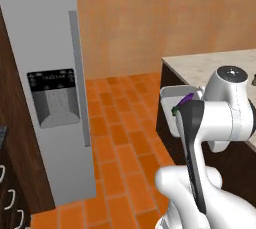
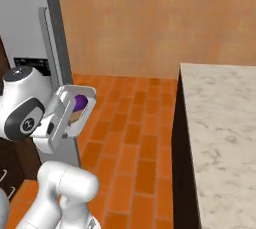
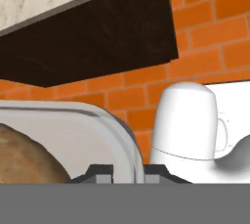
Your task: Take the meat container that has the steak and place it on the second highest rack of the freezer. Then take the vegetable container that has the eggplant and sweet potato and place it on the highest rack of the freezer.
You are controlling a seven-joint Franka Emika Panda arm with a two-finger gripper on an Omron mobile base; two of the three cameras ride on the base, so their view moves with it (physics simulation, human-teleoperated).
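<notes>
My gripper (image 3: 125,171) is shut on the rim of the white vegetable container (image 3: 93,120), which hangs in the air over the brick floor. In the container (image 2: 75,109) lie the purple eggplant (image 2: 80,103) and the tan sweet potato (image 2: 75,117). The left base view shows the container (image 1: 169,104) beside my forearm, with the eggplant (image 1: 186,100) peeking over its edge. The sweet potato (image 3: 24,162) shows brown in the hand view. The grey freezer (image 1: 47,48) stands to the left, showing its grey front with a dispenser panel. Its racks are hidden. The meat container and the steak are out of view.
A marble counter (image 2: 220,123) on dark cabinets runs along the right. The freezer's long handle (image 1: 79,78) faces the open orange brick floor (image 1: 120,138) between the appliance and the counter. Dark drawers (image 1: 10,193) sit at the lower left.
</notes>
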